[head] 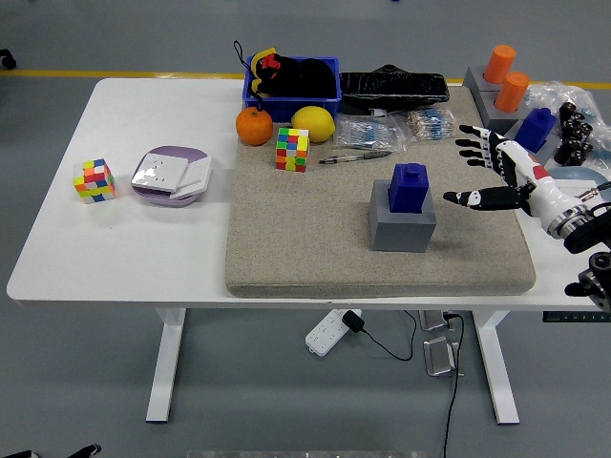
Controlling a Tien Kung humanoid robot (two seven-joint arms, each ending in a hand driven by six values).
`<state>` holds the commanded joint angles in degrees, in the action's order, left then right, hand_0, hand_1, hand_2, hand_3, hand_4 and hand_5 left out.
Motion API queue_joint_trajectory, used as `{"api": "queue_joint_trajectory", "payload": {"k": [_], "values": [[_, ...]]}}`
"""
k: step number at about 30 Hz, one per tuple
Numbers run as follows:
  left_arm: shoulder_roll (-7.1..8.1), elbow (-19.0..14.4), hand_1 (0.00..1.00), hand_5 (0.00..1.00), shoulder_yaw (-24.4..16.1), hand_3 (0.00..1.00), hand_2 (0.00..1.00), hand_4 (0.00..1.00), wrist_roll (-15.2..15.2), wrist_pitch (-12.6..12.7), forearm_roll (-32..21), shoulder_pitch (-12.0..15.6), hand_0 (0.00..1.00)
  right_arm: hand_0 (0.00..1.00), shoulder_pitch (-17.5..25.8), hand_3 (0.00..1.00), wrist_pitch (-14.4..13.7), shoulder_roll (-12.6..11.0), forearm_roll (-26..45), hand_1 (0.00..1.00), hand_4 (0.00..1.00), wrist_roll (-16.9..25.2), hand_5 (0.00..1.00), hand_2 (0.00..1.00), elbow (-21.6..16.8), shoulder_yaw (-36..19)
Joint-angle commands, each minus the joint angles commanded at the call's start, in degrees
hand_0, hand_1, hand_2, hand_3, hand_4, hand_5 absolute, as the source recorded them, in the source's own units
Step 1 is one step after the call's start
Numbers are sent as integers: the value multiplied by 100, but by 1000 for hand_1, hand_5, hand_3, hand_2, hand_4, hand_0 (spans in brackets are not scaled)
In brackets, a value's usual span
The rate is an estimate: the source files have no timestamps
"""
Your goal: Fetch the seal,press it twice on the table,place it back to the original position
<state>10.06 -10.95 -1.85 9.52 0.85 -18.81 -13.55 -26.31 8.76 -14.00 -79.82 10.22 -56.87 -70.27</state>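
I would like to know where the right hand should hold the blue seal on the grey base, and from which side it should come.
Grip the blue seal by its upright block, probably thumb and fingers on opposite flat sides, above the grey base. Approach from the right: the open right hand is already beside it, not touching, and that side of the beige mat is clear.

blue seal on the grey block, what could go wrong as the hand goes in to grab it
The right hand is open beside the blue seal, not yet touching. The seal sits on top of a grey block, so a sideways nudge might tip it off or shift the block on the mat. The pen and cube lie close by and could get swept while pressing.
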Motion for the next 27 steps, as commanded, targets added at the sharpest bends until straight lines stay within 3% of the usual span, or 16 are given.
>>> {"api": "queue_joint_trajectory", "payload": {"k": [10,17,27], "values": [[-17,-2,783,438,-12,797,758,673,8,-7,11,1,810,847,-88,877,-98,144,393,794,998,142,2,797,253,449],[-14,-14,783,438,18,797,760,674,-5,-7,15,-40,810,833,-246,855,-302,280,625,777,998,281,2,782,439,688],[-36,-5,784,440,-72,797,760,675,29,-20,108,1,810,798,-273,835,-356,348,754,751,971,337,2,763,532,837]]}}
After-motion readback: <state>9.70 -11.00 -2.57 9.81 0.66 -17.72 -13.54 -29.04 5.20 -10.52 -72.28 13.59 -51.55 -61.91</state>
